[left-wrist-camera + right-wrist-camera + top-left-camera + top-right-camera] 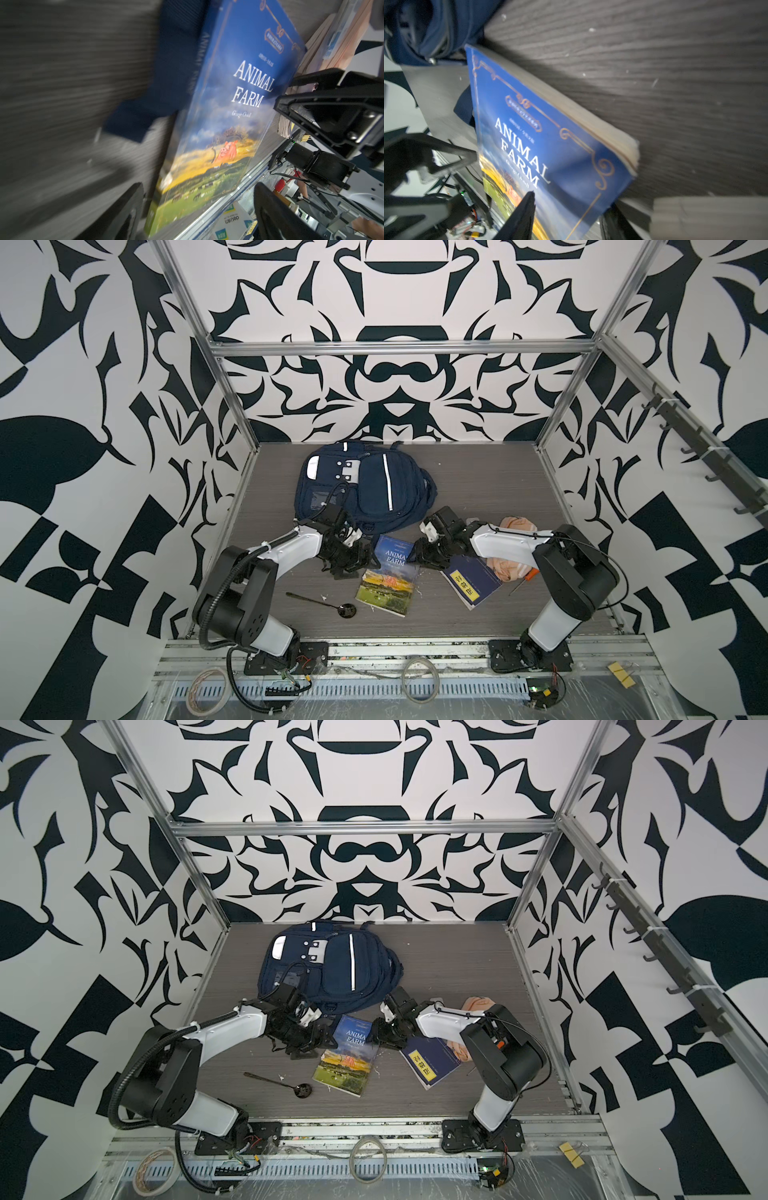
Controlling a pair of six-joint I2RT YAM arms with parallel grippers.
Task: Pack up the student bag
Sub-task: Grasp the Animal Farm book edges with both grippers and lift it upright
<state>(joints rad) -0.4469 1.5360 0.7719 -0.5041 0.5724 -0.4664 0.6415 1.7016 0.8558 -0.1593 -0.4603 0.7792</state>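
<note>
My left gripper point(351, 564) hangs low, jaws spread wide. My right gripper point(417, 558) faces it; its grip I cannot judge.

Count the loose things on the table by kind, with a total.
Backpack: 1
Books: 2 (Animal Farm book, dark blue book)
Spoon: 1
Peach pouch: 1, partly behind the right arm
Orange-handled tool: 1, partly hidden
Total: 6

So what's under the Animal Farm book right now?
Grey table shows around it, and a navy strap from the student bag slips under the corner nearest the bag. Anything else beneath is covered by the Animal Farm book itself.
</note>
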